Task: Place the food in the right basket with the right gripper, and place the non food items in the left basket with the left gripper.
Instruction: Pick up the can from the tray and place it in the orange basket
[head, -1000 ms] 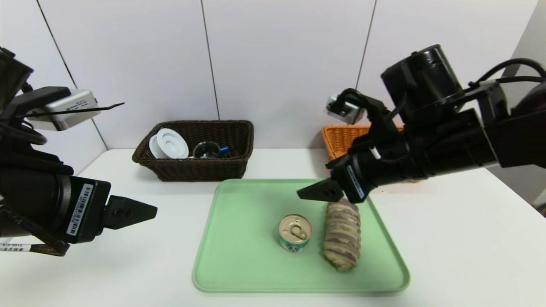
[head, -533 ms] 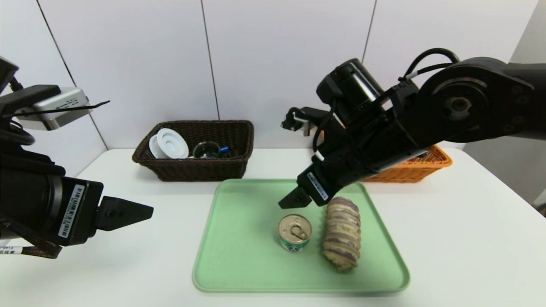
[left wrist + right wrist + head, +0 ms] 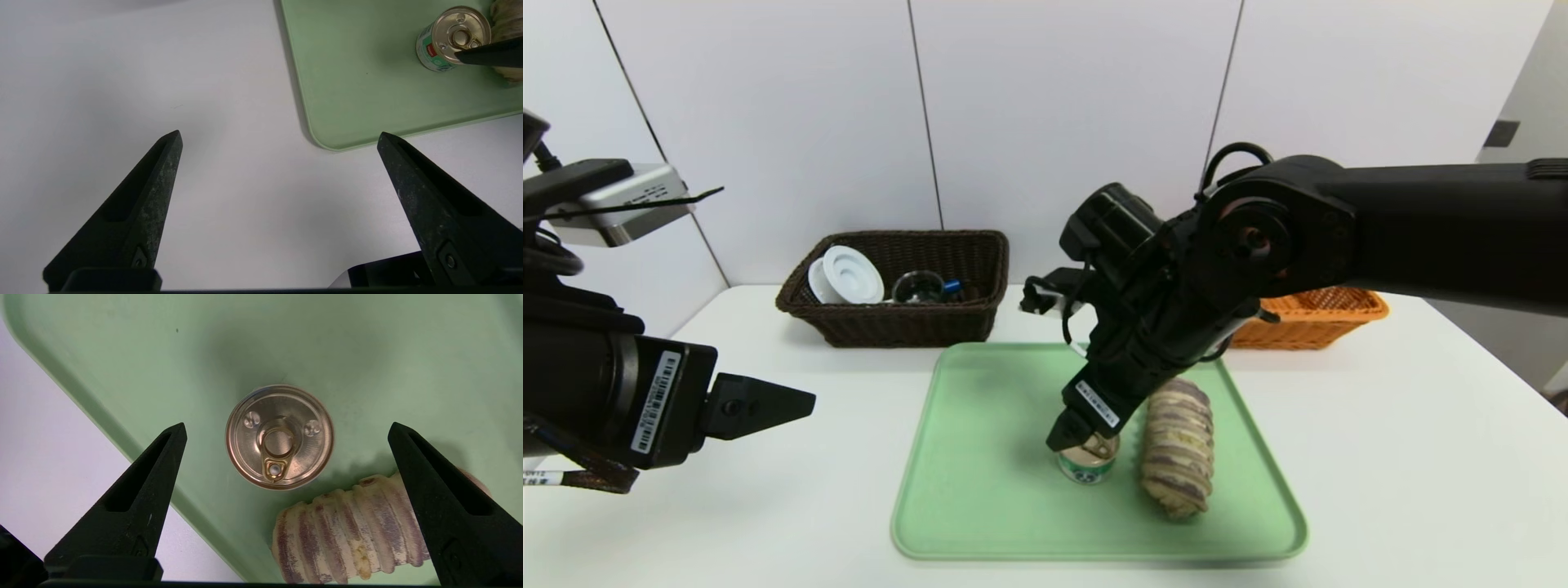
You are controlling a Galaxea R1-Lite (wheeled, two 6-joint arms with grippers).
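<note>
A small gold-lidded can (image 3: pixel 1088 467) (image 3: pixel 280 437) stands on the green tray (image 3: pixel 980 457), with the striped bread roll (image 3: pixel 1176 457) (image 3: pixel 351 531) lying right beside it. My right gripper (image 3: pixel 1068 437) (image 3: pixel 287 426) hangs open just above the can, pointing down, one finger on each side of it and touching nothing. My left gripper (image 3: pixel 796 402) (image 3: pixel 279 135) is open and empty over the bare table left of the tray. The dark brown left basket (image 3: pixel 898 327) holds the white ring dispenser (image 3: pixel 849 276), the glass cup (image 3: pixel 919 287) and the blue-capped marker (image 3: pixel 952 287). The right arm partly hides the orange right basket (image 3: pixel 1307 322).
The tray sits at the middle of the white table (image 3: pixel 1380 457), with both baskets against the white back wall. In the left wrist view the tray's corner (image 3: pixel 327 139) and the can (image 3: pixel 449 38) lie ahead.
The right arm has swung left and down from above the tray's far edge until its open gripper is over the can. The left arm has hardly moved.
</note>
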